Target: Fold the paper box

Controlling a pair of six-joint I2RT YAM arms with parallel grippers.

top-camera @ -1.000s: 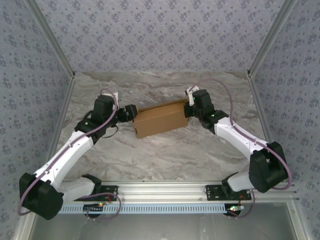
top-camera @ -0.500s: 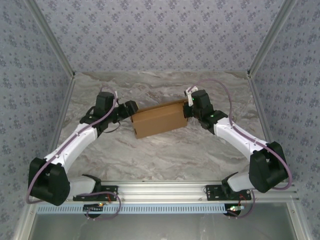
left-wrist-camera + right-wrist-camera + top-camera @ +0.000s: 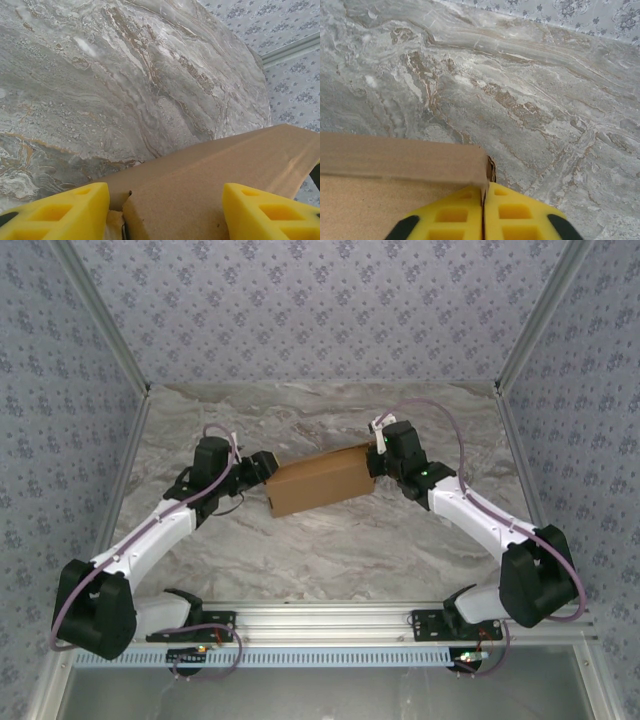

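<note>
We are finding the paper box [image 3: 322,480] lying on the marbled worktop [image 3: 330,550], midway between the two arms, its right end angled toward the far wall. The left fingers [image 3: 70,212] are standing apart, straddling the box's left end. The right fingers [image 3: 455,217] are pressing together on the thin cardboard edge at the box's right corner.
</note>
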